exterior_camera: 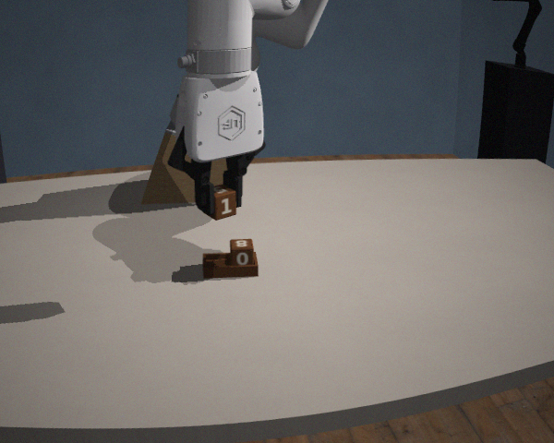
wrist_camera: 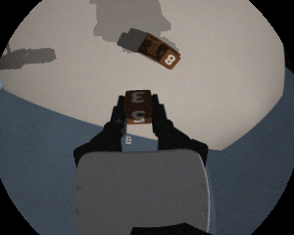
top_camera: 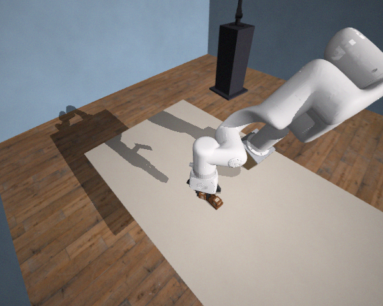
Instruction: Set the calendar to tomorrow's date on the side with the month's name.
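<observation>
Exterior: one cube (exterior_camera: 242, 258) inside tray (exterior_camera: 230, 270).

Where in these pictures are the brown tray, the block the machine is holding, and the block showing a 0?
Tray (exterior_camera: 215, 270): exterior view, on its front wall.
Held block (exterior_camera: 225, 206) (wrist_camera: 138, 104): exterior view, its face with the 1; wrist view, its face with the 3.
Block showing 0 (exterior_camera: 241, 258): exterior view, its front face.

Top view: white arm's pincer (top_camera: 207, 195) w/ brown cube (top_camera: 202, 195), nr tray (top_camera: 217, 208) w/ cube (top_camera: 215, 199) on pale tabletop (top_camera: 284, 237).
</observation>
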You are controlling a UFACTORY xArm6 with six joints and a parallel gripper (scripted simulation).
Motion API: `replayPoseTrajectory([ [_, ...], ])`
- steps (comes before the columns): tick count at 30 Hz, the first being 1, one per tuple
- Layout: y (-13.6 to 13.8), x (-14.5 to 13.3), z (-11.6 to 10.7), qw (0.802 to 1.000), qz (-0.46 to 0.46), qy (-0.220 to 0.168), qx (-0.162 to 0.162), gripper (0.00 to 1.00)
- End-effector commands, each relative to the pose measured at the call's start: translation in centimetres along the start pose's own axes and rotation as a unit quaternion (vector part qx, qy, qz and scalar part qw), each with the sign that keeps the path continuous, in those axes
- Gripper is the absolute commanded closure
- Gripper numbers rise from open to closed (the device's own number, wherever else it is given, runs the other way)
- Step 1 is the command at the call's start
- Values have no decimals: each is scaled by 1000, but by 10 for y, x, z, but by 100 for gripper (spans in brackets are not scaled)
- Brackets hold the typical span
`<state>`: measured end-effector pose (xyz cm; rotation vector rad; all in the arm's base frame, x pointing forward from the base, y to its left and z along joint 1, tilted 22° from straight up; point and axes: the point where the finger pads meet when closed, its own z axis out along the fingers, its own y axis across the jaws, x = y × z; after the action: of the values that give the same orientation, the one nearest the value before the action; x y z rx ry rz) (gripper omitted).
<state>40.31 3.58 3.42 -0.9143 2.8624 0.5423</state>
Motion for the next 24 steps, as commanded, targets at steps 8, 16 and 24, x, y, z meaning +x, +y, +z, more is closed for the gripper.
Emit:
replayPoseTrajectory([
  [8,10,20,-1,981,-193,-10,1,71],
  [16,19,35,0,946,-323,-9,2,71],
  [24,24,46,1,910,-414,-8,3,71],
])
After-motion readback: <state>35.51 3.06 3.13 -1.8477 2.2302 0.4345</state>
